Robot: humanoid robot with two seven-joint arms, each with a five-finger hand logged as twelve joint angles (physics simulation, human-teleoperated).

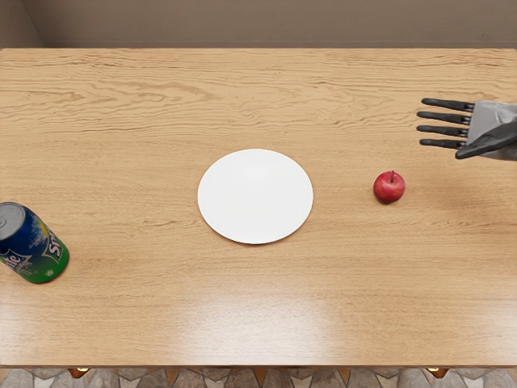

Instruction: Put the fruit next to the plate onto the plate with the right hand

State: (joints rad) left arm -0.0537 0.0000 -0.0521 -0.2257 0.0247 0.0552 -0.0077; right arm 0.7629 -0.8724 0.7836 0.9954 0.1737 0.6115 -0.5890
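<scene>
A small red apple (389, 187) with a short stem sits on the table, right of the white plate (255, 196). The right hand (472, 129) hovers nearby, fingers spread, holding nothing.

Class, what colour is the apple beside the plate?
Red, seen best in the head view: the apple right of the white plate.

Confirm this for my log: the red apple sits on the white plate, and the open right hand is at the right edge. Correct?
No. The head view shows the apple on the table beside the plate, to its right and apart from it. The open right hand is indeed at the right edge.
</scene>
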